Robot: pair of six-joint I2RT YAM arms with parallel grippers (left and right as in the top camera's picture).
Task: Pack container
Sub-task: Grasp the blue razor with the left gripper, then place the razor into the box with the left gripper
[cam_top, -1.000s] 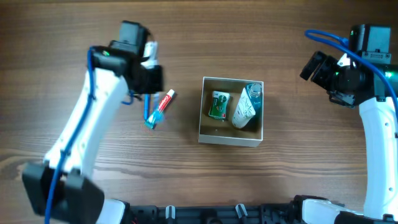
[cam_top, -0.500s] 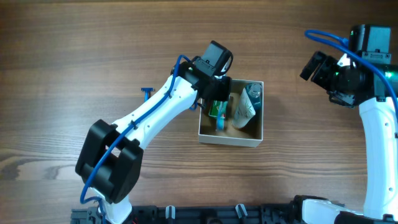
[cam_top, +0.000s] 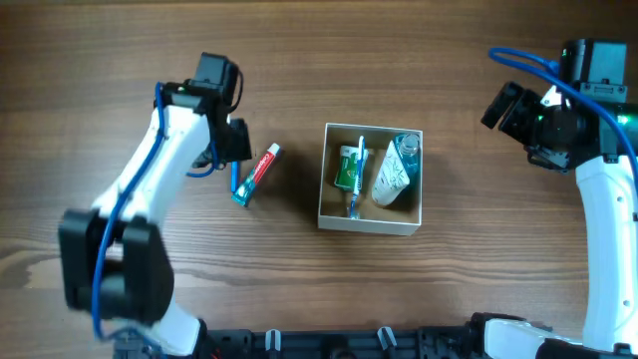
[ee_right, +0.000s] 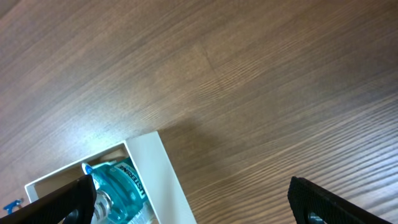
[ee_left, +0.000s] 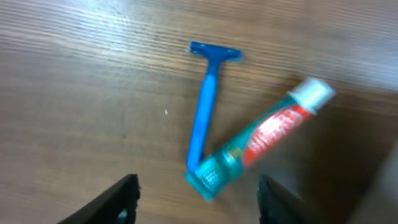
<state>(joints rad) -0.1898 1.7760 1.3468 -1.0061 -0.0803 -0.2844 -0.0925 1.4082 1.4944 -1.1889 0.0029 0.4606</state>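
On the bench (cam_top: 120,60), the container (cam_top: 367,226) is seen at centre, loaded with several toiletries. The right end effector (ee_right: 193,202) is held spread and empty, well apart on the container's right. The left end effector (ee_left: 198,198) is likewise spread and empty, and is judged the nearer. The toothpaste tube (ee_left: 264,143) lies just ahead of its fingertips, left of the container, long axis diagonal, cap pointed toward the container. The razor (ee_left: 204,106) appears to meet the tube's crimped end.
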